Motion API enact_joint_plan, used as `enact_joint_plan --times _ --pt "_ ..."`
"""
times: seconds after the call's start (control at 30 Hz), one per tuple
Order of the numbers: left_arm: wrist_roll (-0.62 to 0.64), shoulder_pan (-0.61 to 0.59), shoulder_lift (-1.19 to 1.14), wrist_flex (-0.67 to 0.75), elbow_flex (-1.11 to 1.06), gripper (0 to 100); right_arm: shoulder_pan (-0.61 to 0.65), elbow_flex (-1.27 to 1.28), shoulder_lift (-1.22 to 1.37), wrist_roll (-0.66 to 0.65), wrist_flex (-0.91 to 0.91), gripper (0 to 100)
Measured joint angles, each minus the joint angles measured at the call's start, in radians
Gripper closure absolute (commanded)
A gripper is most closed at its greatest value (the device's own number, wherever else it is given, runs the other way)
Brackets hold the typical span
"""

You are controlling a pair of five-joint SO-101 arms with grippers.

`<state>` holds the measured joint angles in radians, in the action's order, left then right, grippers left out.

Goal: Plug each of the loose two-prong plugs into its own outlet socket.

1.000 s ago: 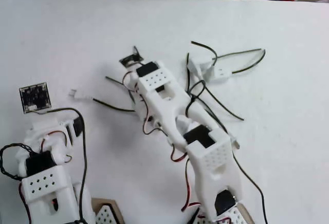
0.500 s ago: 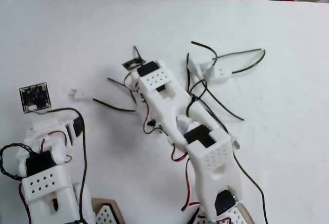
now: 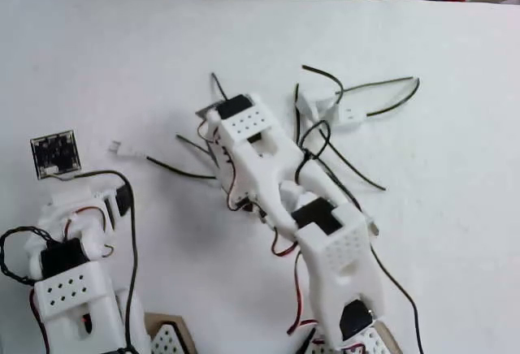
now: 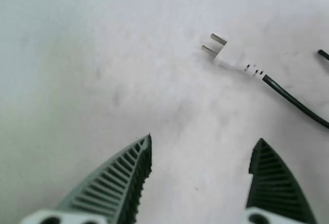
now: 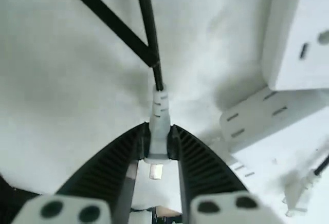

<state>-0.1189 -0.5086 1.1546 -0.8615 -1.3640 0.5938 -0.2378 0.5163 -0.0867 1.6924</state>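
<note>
My right gripper [image 5: 159, 129] is shut on a white two-prong plug [image 5: 159, 115] whose black cord [image 5: 148, 29] runs away over the table. A white outlet block [image 5: 300, 34] and a slotted white socket piece [image 5: 257, 118] lie close beside it. In the high view the right arm [image 3: 268, 167] stretches to the table's middle. My left gripper [image 4: 204, 141] is open and low over the table. A loose white plug [image 4: 234, 58] lies a little ahead of it, prongs pointing away from its cord [image 4: 293, 100]. That plug [image 3: 120, 148] lies just right of the left arm's tip [image 3: 55, 153].
More white connector pieces [image 3: 345, 115] with tangled black cords [image 3: 357, 171] lie right of the right arm. The white table [image 3: 122, 53] has free room at the far left and along the back. Red and black arm wires [image 3: 236, 200] hang beside the right arm.
The right arm's wrist has shifted a little to the right and toward the near edge, taking the held plug's cord with it. The left arm and the loose plug have stayed put.
</note>
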Motion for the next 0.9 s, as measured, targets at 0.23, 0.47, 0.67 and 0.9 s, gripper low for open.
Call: enact_joint_plan --times 0.23,0.47,0.67,0.9 --pt "0.000 0.000 0.000 0.000 0.000 69 -0.034 0.081 -0.299 -0.078 0.012 98.1" --pt "0.000 0.000 0.000 0.000 0.000 69 -0.035 0.183 -0.624 -0.087 0.017 98.1" --pt "0.000 0.000 0.000 0.000 0.000 69 -0.035 0.290 -0.861 -0.049 -0.014 98.1" --pt "0.000 0.000 0.000 0.000 0.000 69 -0.034 0.560 -1.138 0.020 -0.219 98.1"
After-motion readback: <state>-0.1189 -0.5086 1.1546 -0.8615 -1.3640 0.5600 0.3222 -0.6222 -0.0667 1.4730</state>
